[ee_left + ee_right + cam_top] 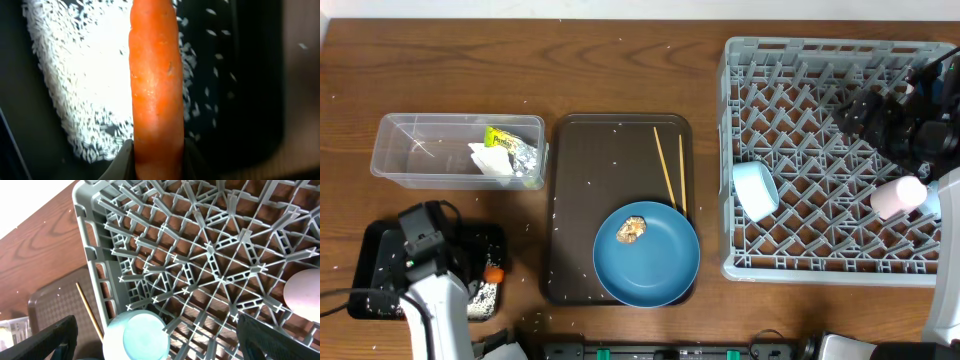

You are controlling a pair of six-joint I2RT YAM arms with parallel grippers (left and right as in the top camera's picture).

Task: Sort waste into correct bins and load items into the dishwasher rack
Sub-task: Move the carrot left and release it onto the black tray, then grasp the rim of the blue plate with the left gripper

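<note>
Left wrist, left tool (156, 162) clamped on carrot (155, 75), tip cut off, right tool (160, 337) apart

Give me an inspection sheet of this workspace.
Surface: wooden table, stray rice grains.
Job's things: carrot over rice in black tray; wrapper, paper and foil in clear tub; food lump on blue plate; chopsticks on brown tray; light blue cup, pink cup in rack.
Clutter: nothing seen.
Claws: left claw shut on carrot; right claw open above rack.
Cables: thin dark cable at table's left edge.
Surroundings: nothing seen.
</note>
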